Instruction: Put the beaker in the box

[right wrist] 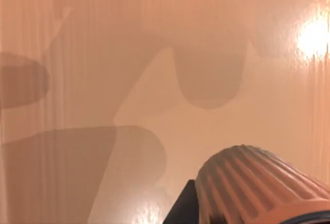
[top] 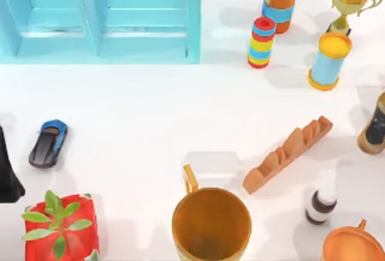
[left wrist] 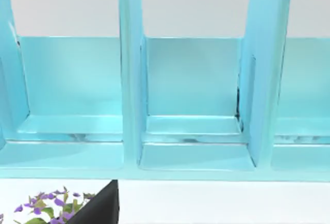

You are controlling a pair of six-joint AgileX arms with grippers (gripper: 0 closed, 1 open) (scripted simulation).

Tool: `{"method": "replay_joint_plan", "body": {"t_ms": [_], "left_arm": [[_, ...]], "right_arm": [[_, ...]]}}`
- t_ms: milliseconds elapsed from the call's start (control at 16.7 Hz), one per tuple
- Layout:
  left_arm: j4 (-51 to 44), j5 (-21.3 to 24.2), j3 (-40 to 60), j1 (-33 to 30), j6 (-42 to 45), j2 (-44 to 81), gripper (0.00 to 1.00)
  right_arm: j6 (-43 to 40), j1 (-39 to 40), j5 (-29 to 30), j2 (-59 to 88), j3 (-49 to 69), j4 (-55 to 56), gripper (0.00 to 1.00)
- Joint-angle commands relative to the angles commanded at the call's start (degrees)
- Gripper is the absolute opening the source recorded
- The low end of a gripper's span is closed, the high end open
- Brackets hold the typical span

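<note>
White surface carries the blue box at its far left and a golden mug at the near edge. I see the ribbed beaker close to the right wrist camera. Left arm sits at the left edge. I cannot tell whether the right hand is clamped on the beaker, nor the left hand's state.

The left arm is a matte black, smooth-sided body, and the pincer shows as a black wedge
</note>
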Motion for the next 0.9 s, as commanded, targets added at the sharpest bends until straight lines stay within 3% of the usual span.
{"method": "replay_joint_plan", "body": {"t_ms": [300, 900], "left_arm": [[0.0, 0.0, 0.0, 0.0, 0.0, 0.0, 1.0], [0.0, 0.0, 0.0, 0.0, 0.0, 0.0, 1.0]], "right_arm": [[0.05, 0.09, 0.03, 0.34, -1.25, 1.31, 0.0], [0.05, 0.09, 0.03, 0.34, -1.25, 1.31, 0.75]]}}
